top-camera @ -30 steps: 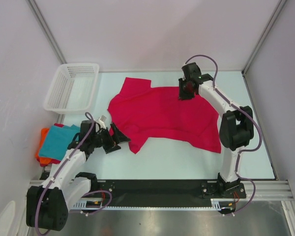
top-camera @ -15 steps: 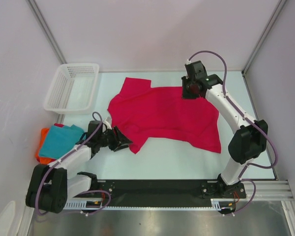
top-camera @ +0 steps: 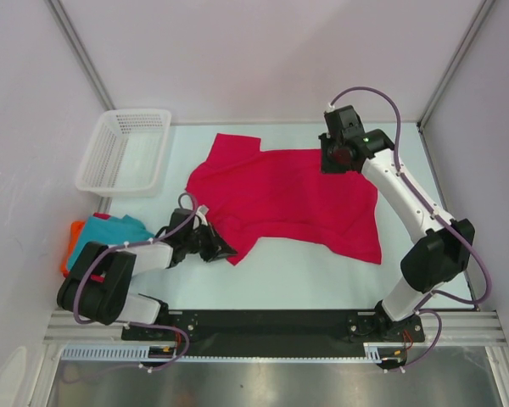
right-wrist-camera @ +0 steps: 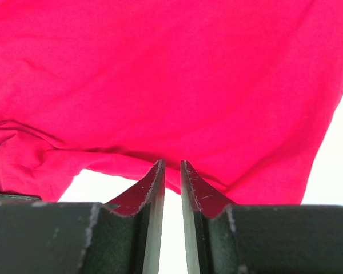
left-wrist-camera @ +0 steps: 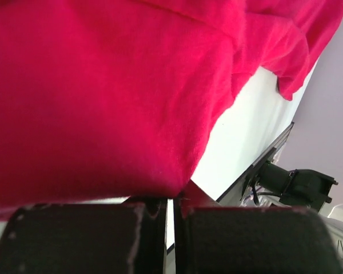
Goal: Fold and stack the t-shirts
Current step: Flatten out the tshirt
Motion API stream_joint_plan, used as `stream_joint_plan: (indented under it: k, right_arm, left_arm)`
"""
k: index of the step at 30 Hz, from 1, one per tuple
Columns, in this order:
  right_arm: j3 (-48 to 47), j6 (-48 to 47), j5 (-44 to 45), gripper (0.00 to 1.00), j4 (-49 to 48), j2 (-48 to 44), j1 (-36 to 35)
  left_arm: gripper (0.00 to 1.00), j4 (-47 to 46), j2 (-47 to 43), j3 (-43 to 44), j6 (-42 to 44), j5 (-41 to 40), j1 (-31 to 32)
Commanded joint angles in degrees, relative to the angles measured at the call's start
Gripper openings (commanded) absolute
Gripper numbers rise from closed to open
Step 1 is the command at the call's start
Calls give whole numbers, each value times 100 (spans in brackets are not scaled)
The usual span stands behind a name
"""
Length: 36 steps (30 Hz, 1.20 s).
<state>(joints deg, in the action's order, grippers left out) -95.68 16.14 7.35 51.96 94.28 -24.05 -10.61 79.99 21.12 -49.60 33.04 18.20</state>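
While the crimson shirt (top-camera: 288, 199) lies spread and unfolded on the table (top-camera: 305, 280), both arms are at its edges; all places below are given from this shirt.

Near-left corner: the left gripper (top-camera: 220, 248) sits low at the tip of the cloth that points toward the arms. In the left wrist view its jaws are pressed together, and a sliver of crimson hem shows between the pads (left-wrist-camera: 170, 200), so it appears to have the corner pinched.

Far-right edge: the right gripper (top-camera: 335, 161) hangs over the hem. In the right wrist view its jaws stand narrow, with a slit of bare table visible between them (right-wrist-camera: 170, 165). The cloth edge lies well below the fingertips, and no grip on it can be made out.

Left of the shirt, well apart: the teal shirt (top-camera: 110, 233) lies on the orange shirt (top-camera: 69, 250), seemingly folded and stacked already. Beyond them, at the far left, stands the basket (top-camera: 123, 192).

Step in hand, as judged: taking hold of the last shirt for its first fold, with one corner secured and the other not. The next move calls for the right jaws to close on the hem and take only the edge. Both arms would then need to lift and carry the cloth over itself evenly, lest it bunch or slip from the pinch.
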Motion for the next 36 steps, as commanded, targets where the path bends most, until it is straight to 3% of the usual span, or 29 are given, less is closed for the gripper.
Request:
stream_joint_plan:
  k: [1, 7, 13, 27, 36]
  right_arm:
    - [67, -94, 135, 21, 33, -208, -29]
    - [409, -41, -111, 20, -256, -296, -38]
    - [620, -41, -243, 19, -397, -410, -47]
    - [674, -164, -313, 18, -380, -340, -47]
    - [586, -217, -244, 17, -257, -226, -47]
  left_arm:
    - [0, -102, -429, 339, -50, -156, 131]
    - [0, 1786, -1589, 1472, 363, -666, 255]
    - [0, 2712, -2153, 2001, 390, -693, 307]
    - [1, 2696, -2216, 1412, 267, -588, 421]
    - [0, 2529, -2285, 1140, 48, 265, 737]
